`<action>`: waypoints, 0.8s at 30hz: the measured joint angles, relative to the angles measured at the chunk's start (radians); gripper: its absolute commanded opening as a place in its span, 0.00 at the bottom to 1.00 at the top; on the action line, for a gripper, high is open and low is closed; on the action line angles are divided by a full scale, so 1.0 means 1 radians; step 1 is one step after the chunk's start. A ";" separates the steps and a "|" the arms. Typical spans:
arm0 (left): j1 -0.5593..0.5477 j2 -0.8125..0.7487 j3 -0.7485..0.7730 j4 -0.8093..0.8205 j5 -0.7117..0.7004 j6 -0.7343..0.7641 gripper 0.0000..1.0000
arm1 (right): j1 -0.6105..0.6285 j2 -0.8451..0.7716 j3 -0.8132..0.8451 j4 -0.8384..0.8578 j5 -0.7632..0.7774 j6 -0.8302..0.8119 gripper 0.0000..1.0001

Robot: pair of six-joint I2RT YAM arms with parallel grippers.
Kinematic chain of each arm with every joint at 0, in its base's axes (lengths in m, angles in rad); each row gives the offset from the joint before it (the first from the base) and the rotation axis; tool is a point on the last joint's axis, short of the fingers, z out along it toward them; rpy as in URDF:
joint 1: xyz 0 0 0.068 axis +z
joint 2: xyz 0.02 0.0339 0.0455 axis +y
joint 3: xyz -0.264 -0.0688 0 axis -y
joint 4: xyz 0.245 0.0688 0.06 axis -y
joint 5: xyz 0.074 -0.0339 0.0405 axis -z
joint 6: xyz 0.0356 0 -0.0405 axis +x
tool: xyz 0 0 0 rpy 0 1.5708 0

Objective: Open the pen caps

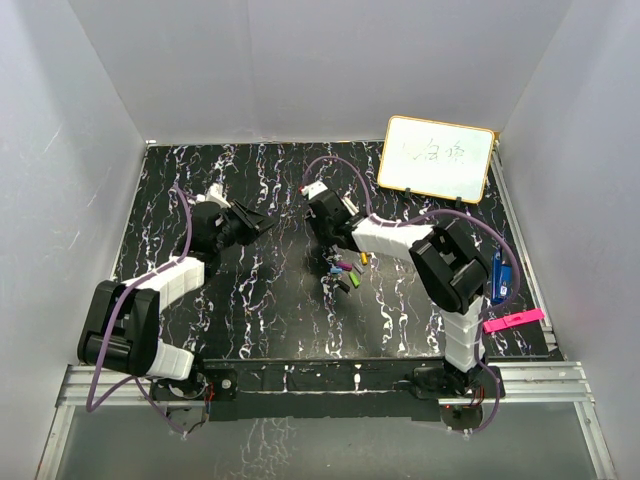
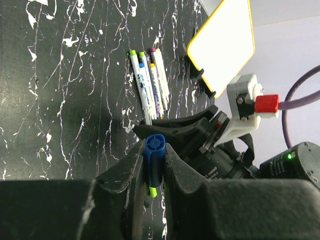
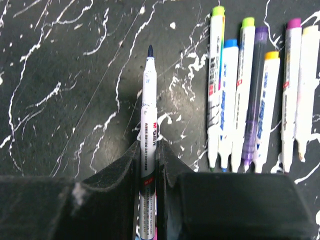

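pinching what seems a blue cap [image 2: 154, 155], uncapped pen [image 3: 148, 105]

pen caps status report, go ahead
Left gripper shut on blue cap. Right gripper shut on uncapped pen, tip bare. Row of pens lies beside it, nothing blocking.

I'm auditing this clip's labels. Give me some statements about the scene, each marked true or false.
1. The right gripper grips a pen with its tip bare. True.
2. The left gripper is empty. False: it is shut on a blue cap.
3. The other pens lie side by side on the table. True.
4. The whiteboard lies flat beneath the pens. False: it stands at the far right, apart from them.
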 measured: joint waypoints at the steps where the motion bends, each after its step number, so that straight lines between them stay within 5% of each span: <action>1: 0.000 0.000 0.000 0.000 0.000 0.000 0.00 | -0.005 0.011 0.013 0.006 -0.003 -0.004 0.00; 14: 0.000 -0.040 -0.014 -0.005 0.000 0.000 0.00 | -0.034 0.081 0.037 0.068 -0.026 -0.045 0.01; 24: 0.000 -0.040 -0.017 -0.005 0.000 0.000 0.00 | -0.037 0.096 0.049 0.092 -0.030 -0.056 0.21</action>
